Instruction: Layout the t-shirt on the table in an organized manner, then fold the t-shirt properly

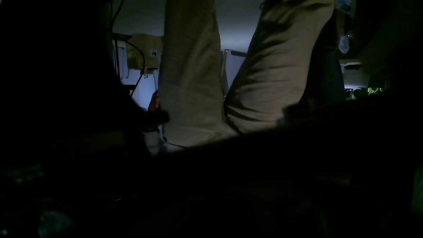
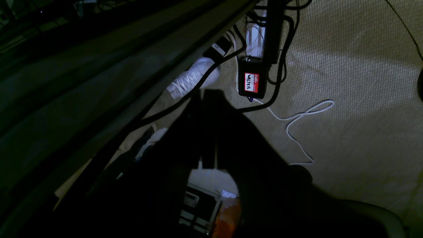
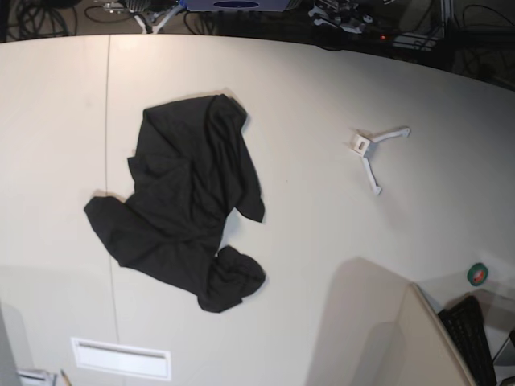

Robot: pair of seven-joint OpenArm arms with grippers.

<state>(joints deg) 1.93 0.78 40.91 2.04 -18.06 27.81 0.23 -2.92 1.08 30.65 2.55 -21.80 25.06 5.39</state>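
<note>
T-shirt [image 3: 183,197] is sitting crumpled in a heap on the left half of the worktop [image 3: 306,96], black cloth bunched up with one lobe sticking out toward the near edge and another flopped to the left, right across the thin seam line [image 3: 108,121] in the surface. Nothing's laid out yet, so I'd say we're at the very start: spreading comes first. To do that well I'd go for two far-apart points like the shoulders or hem corners, lift just enough to let the folds drop out, then drag it flat toward the open middle of the worktop, away from the white Y-shaped piece [image 3: 375,153] off to the right and the white plate [image 3: 121,358] near the front edge. Neither pincer shows up anywhere, but the left one's partly open and the right one's closed, though I can't tell if they're holding anything. Base view is the only one that actually shows the shirt and worktop. Left wrist view is super dark and mostly catches someone's beige trousers [image 1: 264,76], while the right wrist view looks down at carpet [image 2: 357,99], a white sneaker [image 2: 193,81], cables and a black box with a name tag [image 2: 251,82]. So both arms look parked low, off the worktop.
</note>
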